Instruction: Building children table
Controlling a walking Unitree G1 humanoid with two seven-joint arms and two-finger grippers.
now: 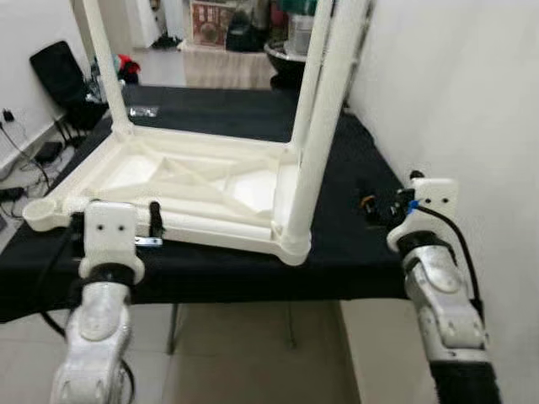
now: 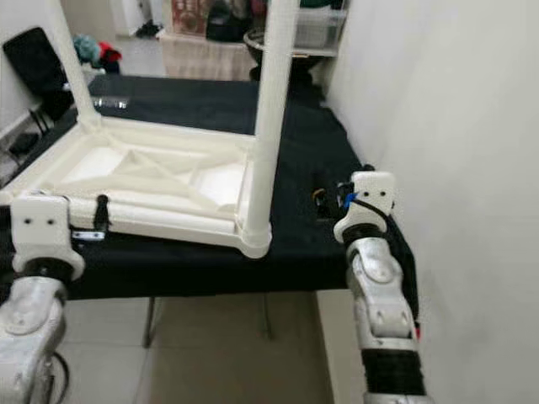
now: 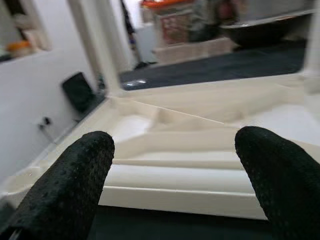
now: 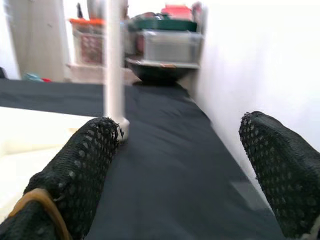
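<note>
A white plastic children's table [image 1: 194, 181] lies upside down on a black-covered tabletop [image 1: 345, 244]. Three white legs stand up from it: near right [image 1: 324, 126], far right [image 1: 307, 76] and far left [image 1: 105, 59]. The near-left corner has a round socket [image 1: 42, 215] with no leg in it. My left gripper [image 3: 175, 145] is open, close to the table's near rim, with nothing between its fingers [image 1: 154, 216]. My right gripper [image 4: 185, 135] is open over the black cloth to the right of the near-right leg, holding nothing.
A white wall [image 1: 472, 101] runs close along the right side. A black chair [image 1: 63, 80] and floor cables [image 1: 25, 160] are at the left. A dark basin [image 4: 160, 70] and storage boxes [image 4: 172, 45] stand behind. A small clear bag [image 1: 143, 110] lies on the far cloth.
</note>
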